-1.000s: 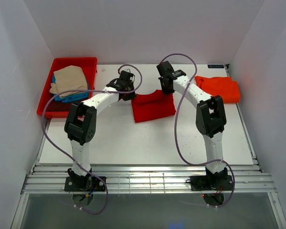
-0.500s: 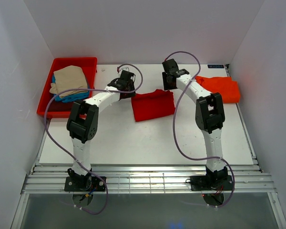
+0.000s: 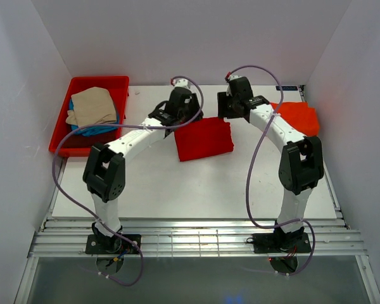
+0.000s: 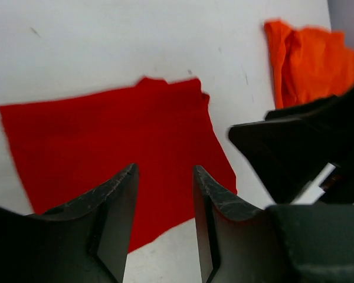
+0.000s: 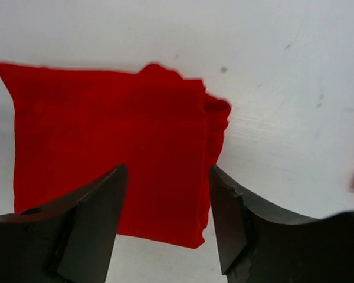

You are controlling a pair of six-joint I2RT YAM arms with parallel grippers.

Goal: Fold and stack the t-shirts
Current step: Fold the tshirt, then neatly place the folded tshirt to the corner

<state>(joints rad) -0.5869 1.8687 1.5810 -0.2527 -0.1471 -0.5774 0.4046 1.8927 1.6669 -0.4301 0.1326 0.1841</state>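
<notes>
around the middle of the table [image 3: 177, 187] you've got the bright red t-shirt [image 3: 204, 138] lying flat, folded into a rough square. your left pincer [image 4: 164, 177] hovers over its far left corner, fingers apart with nothing between them. your right pincer [image 5: 168, 177] is over the far right corner, also spread wide and holding nothing. the orange-red t-shirt [image 3: 299, 117] lies folded at the far right of the table, apart from the red one. off to the left, the red tray [image 3: 95, 80] holds a beige t-shirt [image 3: 92, 106] lying on top of a blue t-shirt [image 3: 104, 129].
</notes>
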